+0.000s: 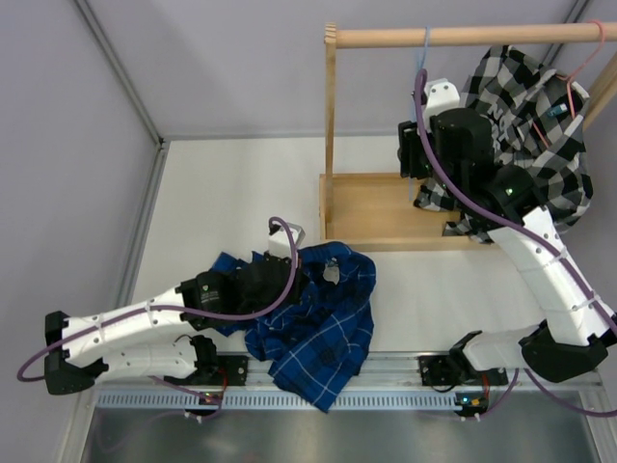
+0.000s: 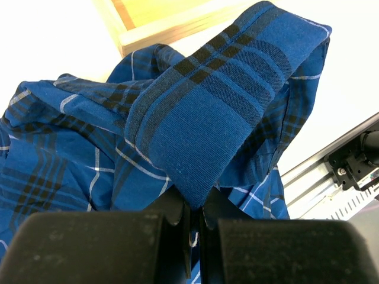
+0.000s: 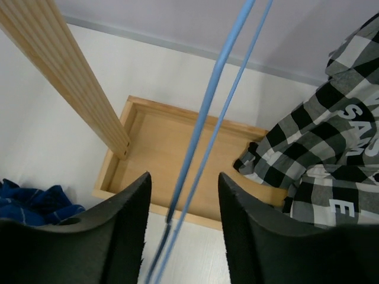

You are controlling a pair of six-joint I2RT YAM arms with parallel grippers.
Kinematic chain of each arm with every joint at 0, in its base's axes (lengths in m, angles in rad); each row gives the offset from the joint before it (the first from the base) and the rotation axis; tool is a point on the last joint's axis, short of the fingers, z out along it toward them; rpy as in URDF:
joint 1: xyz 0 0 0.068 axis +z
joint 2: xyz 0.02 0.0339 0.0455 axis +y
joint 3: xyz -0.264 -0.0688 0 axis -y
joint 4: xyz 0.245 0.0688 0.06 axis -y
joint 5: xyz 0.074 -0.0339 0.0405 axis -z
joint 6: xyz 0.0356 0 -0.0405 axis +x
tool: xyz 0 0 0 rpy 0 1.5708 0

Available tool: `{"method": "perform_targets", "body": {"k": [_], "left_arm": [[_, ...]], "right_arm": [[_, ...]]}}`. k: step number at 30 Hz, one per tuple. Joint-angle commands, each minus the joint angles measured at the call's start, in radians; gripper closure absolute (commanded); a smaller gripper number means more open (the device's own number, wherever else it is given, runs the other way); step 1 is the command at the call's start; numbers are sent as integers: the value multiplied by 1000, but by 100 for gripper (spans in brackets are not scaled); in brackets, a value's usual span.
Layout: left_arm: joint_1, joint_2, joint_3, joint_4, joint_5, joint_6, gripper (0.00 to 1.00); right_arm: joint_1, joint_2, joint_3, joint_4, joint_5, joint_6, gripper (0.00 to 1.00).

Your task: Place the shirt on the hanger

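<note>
left wrist: left gripper (image 2: 195, 208) clenched on woven plaid shirt (image 2: 201, 118); right wrist: right gripper (image 3: 183, 225) spread around wire hanger (image 3: 206, 118).

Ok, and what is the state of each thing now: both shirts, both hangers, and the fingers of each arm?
blue plaid shirt: crumpled on the table, not on a hanger.
light-blue hanger: bare, hanging from the wooden rod.
left fingers: shut on a shirt fold.
right fingers: open, hanger wires between them.
checked shirt: hanging on the pink hanger.
</note>
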Motion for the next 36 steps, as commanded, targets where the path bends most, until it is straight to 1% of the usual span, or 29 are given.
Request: {"method": "perform_targets", "body": {"k": [1, 5, 6, 9, 10, 11, 15, 21, 26, 27, 29, 31, 35, 36], "left_arm": [[2, -19, -16, 18, -5, -15, 100], [2, -16, -17, 16, -6, -15, 100], [2, -16, -19, 16, -8, -15, 100], [2, -16, -20, 18, -12, -20, 100], [2, -16, -22, 16, -12, -22, 100], [2, -14, -22, 16, -12, -22, 100], [2, -11, -22, 16, -9, -23, 100], [2, -19, -19, 16, -14, -23, 100], [2, -35, -16, 16, -26, -32, 100], [2, -45, -16, 18, -31, -34, 100], [2, -55, -17, 16, -37, -37, 100], [2, -68, -17, 16, -38, -37, 100], [2, -78, -19, 16, -41, -38, 100], [2, -78, -19, 16, -41, -40, 100]], "right_arm": [[-20, -21, 22, -6, 42, 14, 56], [-20, -20, 16, -6, 50, -1, 61], [-20, -20, 15, -7, 59, -4, 64], [-20, -21, 4, -6, 68, -12, 75], [-20, -24, 2, -6, 70, -15, 82], [-20, -26, 2, -6, 70, -18, 85], [-20, -27, -4, -4, 85, -38, 86], [-20, -50, -41, 26, 86, -50, 81], [-23, -49, -54, 31, 85, -52, 82], [-25, -47, -55, 33, 85, -53, 83], [-25, -46, -51, 31, 83, -52, 93], [-25, -46, -42, 31, 86, -52, 100], [-26, -61, -38, 74, 123, -52, 100], [-28, -73, -59, 97, 126, -80, 100]]}}
